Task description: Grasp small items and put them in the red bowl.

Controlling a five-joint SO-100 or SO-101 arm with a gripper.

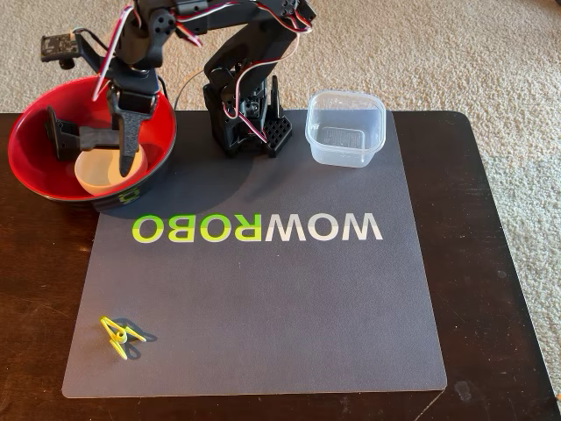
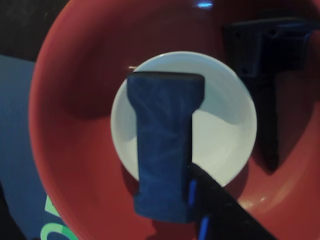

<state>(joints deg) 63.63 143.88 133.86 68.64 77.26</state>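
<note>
The red bowl (image 1: pixel 35 171) stands at the back left of the mat. Inside it lie the small white bowl (image 1: pixel 98 174) and a black scoop-shaped part (image 1: pixel 61 133). My gripper (image 1: pixel 128 156) hangs over the red bowl, pointing down at the white bowl's right side. In the wrist view the broad taped finger (image 2: pixel 162 145) lies across the white bowl (image 2: pixel 220 135). The other finger (image 2: pixel 220 210) swings away at the lower right with nothing between them. The black part (image 2: pixel 265 75) rests on the red bowl's (image 2: pixel 75 150) inside. A yellow-green clip (image 1: pixel 118 337) lies at the mat's front left. A clear square container (image 1: pixel 346 128) sits at the back right.
The arm's black base (image 1: pixel 245 118) stands at the back edge of the grey WOWROBO mat (image 1: pixel 263 307), between the red bowl and the clear container. The mat lies on a dark wooden table (image 1: pixel 491 263), with beige carpet beyond.
</note>
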